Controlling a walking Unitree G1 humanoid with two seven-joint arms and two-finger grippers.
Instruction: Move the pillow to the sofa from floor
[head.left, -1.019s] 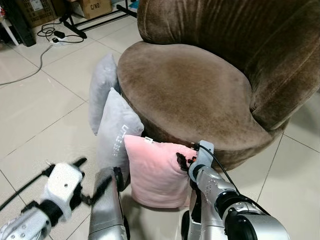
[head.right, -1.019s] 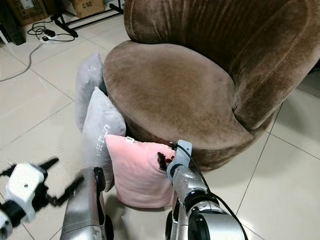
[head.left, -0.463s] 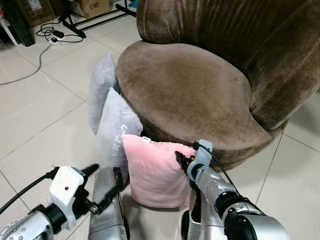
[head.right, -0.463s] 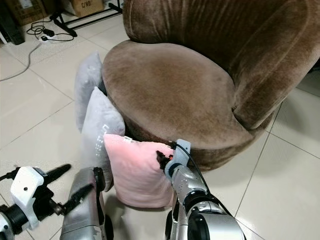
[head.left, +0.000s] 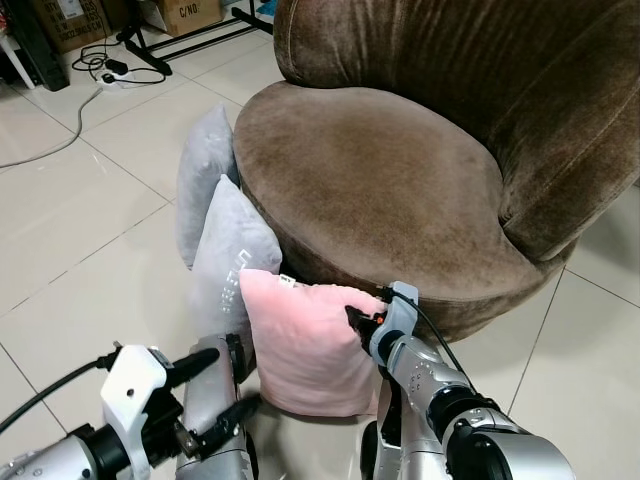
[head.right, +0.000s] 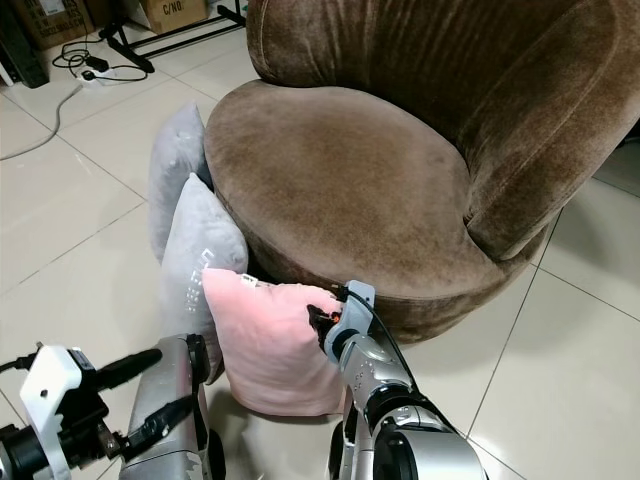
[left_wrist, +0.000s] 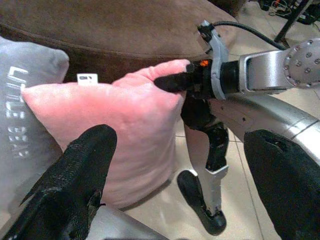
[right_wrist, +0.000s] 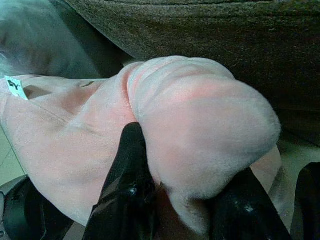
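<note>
While the pink pillow (head.left: 305, 345) stands on the floor (head.left: 80, 230) against the sofa (head.left: 380, 190) base, right gripper (right_wrist: 175, 200) jaws pinch its upper corner for lifting, and left gripper (head.left: 220, 385), jaws spread, waits beside its far edge.

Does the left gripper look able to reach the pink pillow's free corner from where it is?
Probably yes. The left gripper, fingers open, faces the pink pillow with the robot's silver leg between them; the right gripper grips the opposite corner, out of its way.
</note>
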